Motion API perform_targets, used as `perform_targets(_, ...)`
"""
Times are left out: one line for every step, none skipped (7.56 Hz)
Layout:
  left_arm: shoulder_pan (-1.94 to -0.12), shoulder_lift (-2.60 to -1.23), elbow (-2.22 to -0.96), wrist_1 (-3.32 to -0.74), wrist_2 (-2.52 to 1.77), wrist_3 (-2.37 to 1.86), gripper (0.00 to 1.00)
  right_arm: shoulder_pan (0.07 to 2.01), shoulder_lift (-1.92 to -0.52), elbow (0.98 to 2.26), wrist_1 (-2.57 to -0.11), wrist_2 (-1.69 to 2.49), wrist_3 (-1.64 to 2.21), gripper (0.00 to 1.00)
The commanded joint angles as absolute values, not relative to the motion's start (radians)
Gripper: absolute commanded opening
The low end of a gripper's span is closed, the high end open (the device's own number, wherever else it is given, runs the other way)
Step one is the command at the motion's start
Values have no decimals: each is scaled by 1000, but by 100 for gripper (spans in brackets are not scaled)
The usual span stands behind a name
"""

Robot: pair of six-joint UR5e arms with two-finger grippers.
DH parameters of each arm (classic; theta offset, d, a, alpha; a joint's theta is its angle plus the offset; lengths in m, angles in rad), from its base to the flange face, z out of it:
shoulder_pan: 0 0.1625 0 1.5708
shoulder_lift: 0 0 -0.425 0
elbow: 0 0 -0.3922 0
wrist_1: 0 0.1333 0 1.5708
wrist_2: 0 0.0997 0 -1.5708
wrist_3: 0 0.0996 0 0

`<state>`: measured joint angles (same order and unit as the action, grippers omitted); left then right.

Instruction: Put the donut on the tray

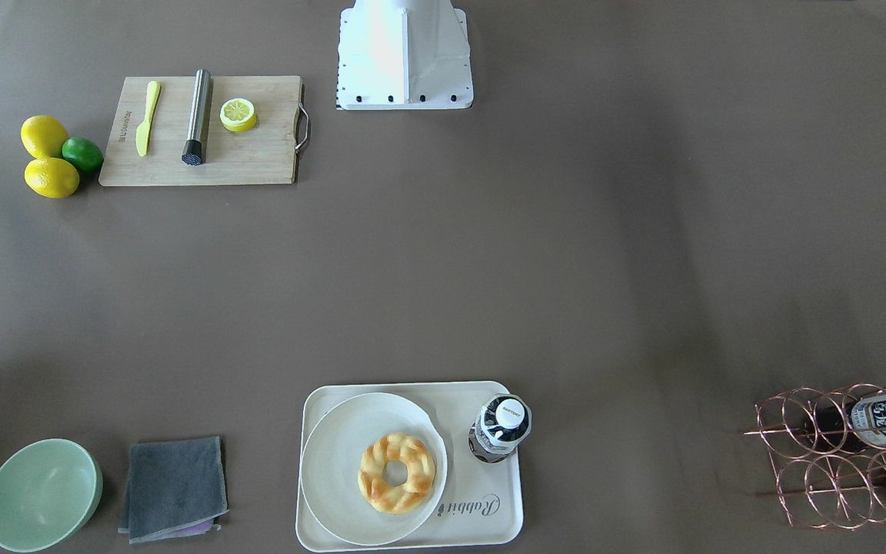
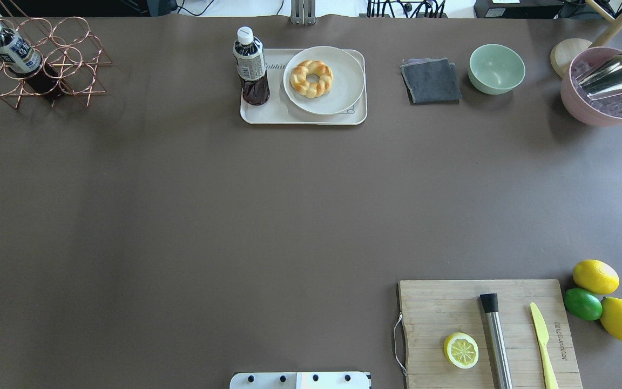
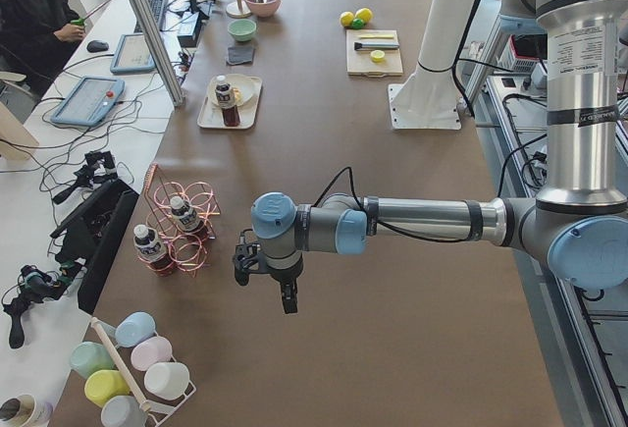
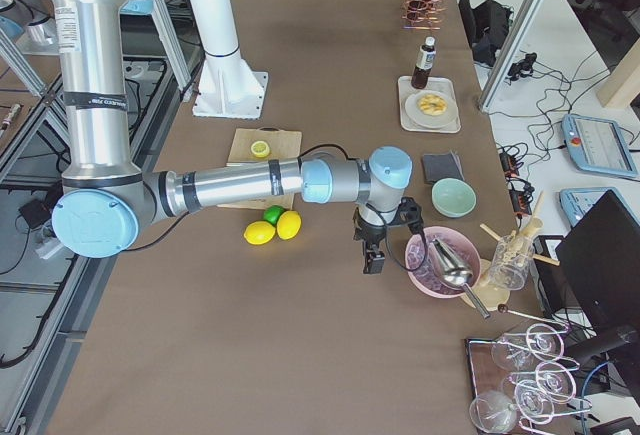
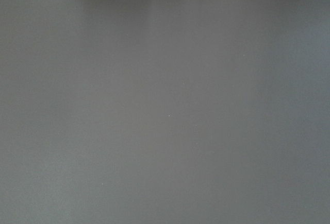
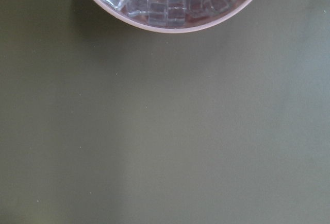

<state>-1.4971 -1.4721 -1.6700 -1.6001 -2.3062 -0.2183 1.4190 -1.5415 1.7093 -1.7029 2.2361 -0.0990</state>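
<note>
The braided golden donut lies on a round off-white plate. The plate rests on the cream tray with "Rabbit" script, at the table's far middle in the overhead view, where the donut and tray also show. My left gripper shows only in the exterior left view, over bare table near the wire rack, far from the tray. My right gripper shows only in the exterior right view, beside the pink bowl. I cannot tell whether either is open or shut. The wrist views show neither fingers nor donut.
A dark drink bottle stands on the tray's end. There is a grey cloth, a green bowl and a pink bowl of ice cubes with a scoop. A wire rack with bottles, a cutting board with lemon half, and lemons are also there.
</note>
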Motion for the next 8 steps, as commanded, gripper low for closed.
perform_targets(-1499,-1482,-1671,-1606,-2312,-218,98,1541,-1543,1605,-1718,2373,-183,100)
perform_targets(-1500,-1483,-1677,-1608,-2313,-218,98,1569,-1549,1605,-1718,2372,-186,100)
perform_targets(-1500,-1485,-1675,-1609,-2315,-218,98,1607,-1557,1612,-1720,2370,-205,100)
perform_targets(-1500,-1488,-1671,-1609,-2313,-216,98,1627,-1565,1612,-1717,2370,-209,100)
perform_targets(-1500,-1486,-1672,-1608,-2315,-218,98,1650,-1557,1608,-1717,2372,-209,100)
perform_targets(-1500,-1471,-1667,-1608,-2310,-216,98,1667,-1546,1614,-1718,2373,-203,100)
perform_targets(-1502,-1468,-1666,-1606,-2306,-213,98,1670,-1546,1617,-1717,2370,-193,100)
perform_targets(-1515,-1468,-1667,-1606,-2306,-212,98,1671,-1549,1617,-1717,2370,-190,100)
